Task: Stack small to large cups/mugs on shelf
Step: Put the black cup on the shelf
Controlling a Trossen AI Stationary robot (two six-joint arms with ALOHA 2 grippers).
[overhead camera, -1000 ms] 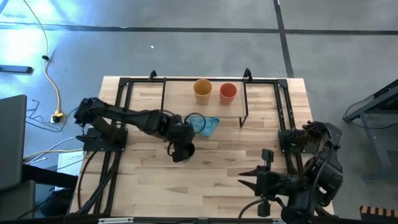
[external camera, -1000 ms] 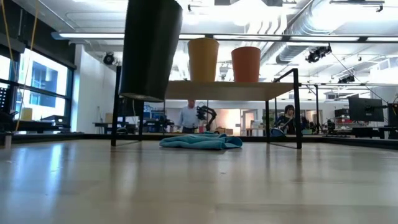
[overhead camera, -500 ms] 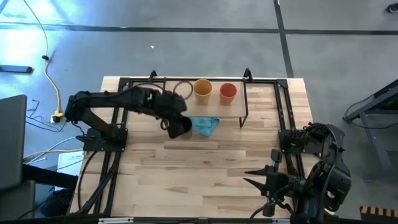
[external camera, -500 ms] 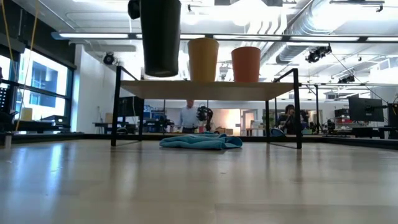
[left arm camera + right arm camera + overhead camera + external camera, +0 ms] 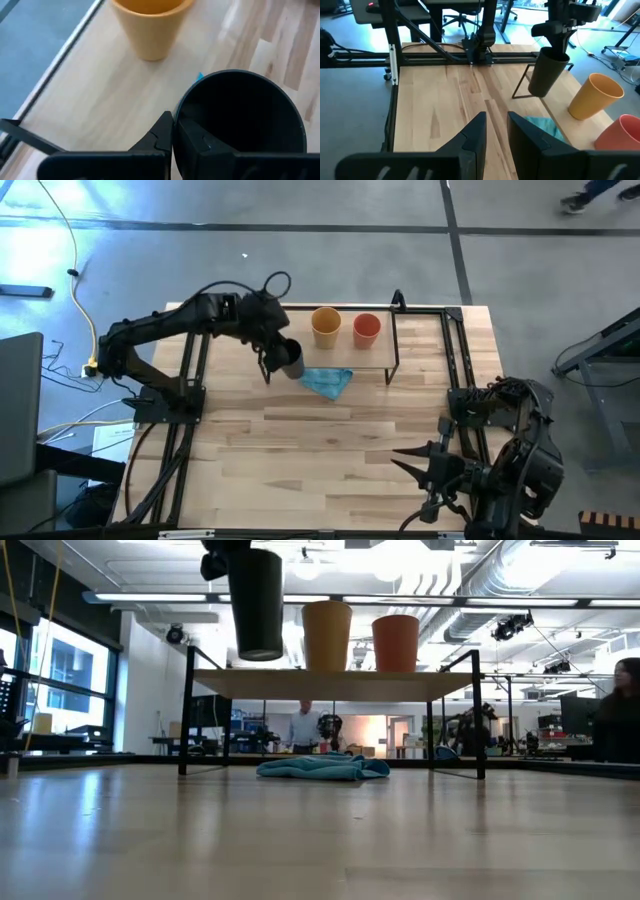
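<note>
The black cup (image 5: 289, 360) hangs upright in my left gripper (image 5: 274, 352), just above the left end of the shelf (image 5: 345, 357); in the low view its base (image 5: 258, 655) clears the shelf board (image 5: 350, 685). The yellow-orange cup (image 5: 326, 326) and the red-orange cup (image 5: 367, 329) stand on their bases side by side on the shelf, to the right of the black one. My right gripper (image 5: 398, 461) waits open near the table's near right corner. My left gripper (image 5: 173, 122) holds the black cup by its rim (image 5: 176, 111), pinched with one finger inside (image 5: 192, 142) and one outside (image 5: 161, 136). The fingers come from above, pointing down. The cup hangs upright below them, lifted clear of the shelf.
A light blue cloth (image 5: 327, 381) lies on the table by the shelf's near edge. Black metal frames run along the table's left and right sides (image 5: 465, 360). Bare tabletop lies between the cloth and the near edge. People show in the room beyond the table (image 5: 620, 705).
My left gripper has carried the black cup up from over the middle of the table toward the far edge, to above the shelf's left end. The cup has gone from tilted to upright. My right arm has barely moved.
</note>
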